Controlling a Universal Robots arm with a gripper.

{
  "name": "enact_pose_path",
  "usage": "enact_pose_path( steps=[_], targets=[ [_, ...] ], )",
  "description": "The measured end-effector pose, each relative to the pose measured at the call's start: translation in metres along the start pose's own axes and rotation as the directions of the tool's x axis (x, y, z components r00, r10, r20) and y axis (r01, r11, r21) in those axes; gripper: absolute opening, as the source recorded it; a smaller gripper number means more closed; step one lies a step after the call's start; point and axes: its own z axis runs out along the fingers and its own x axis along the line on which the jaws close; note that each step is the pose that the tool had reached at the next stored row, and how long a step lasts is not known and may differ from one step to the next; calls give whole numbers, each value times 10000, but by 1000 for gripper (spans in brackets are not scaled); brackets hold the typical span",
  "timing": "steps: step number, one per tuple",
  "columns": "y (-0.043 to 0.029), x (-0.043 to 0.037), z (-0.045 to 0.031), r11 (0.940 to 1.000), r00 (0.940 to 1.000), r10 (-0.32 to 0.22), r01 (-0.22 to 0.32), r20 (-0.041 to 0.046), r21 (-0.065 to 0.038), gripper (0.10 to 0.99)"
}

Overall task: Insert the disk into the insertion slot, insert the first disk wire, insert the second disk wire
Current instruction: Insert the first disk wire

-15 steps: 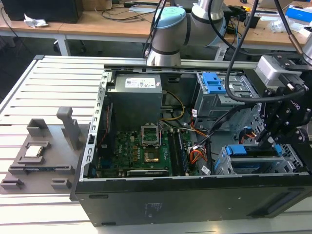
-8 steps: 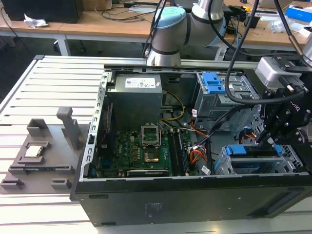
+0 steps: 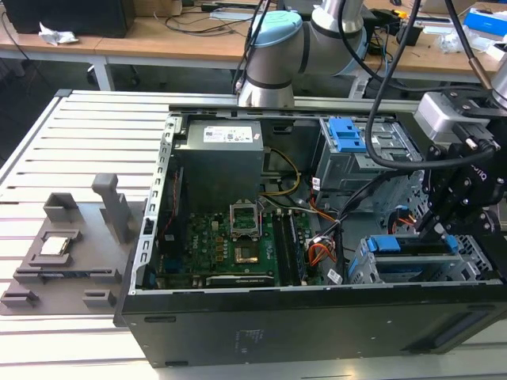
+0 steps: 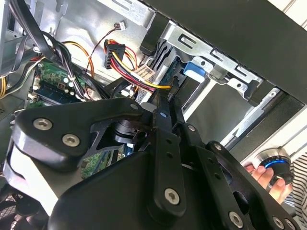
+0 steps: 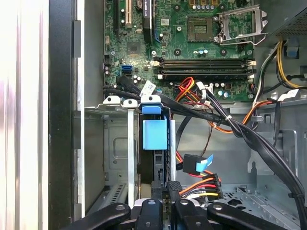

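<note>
So the disk (image 5: 155, 135) is already sitting in the insertion slot (image 3: 363, 271), down at the exterior view's right corner of the open computer case (image 3: 277, 332) on the counter (image 3: 79, 158). You're looking at it edge-on, with the blue carrier tab poking up. The gripper (image 5: 167, 203) is parked right at the disk's back end. Its fingers (image 4: 163, 124) are pulled in narrow, and it looks to me like they're pinching the black plug of the power wire (image 5: 201, 184), the red/orange/yellow bundle. I wouldn't swear the plug is fully mated, though. The data wire (image 5: 194, 165) with the blue tab hangs loose just beside it, not plugged in.

My worry is that the plug goes in a bit crooked, and pushing then would bend the connector or shove the disk off its seat in the carrier. The fat black cable bundle (image 5: 249, 139) also runs close by, so the arm could snag it and yank something. The stiff wires could twist the plug in that narrow grip too.
</note>
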Motion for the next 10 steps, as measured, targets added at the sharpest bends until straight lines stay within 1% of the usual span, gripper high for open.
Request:
enact_pose_path(
  steps=[6, 10],
  targets=[
    [0, 0, -7, 10000, 10000, 78, -78, -5, -2, 165],
    [-13, 0, -7, 10000, 10000, 86, -86, -4, -6, 165]
  ],
)
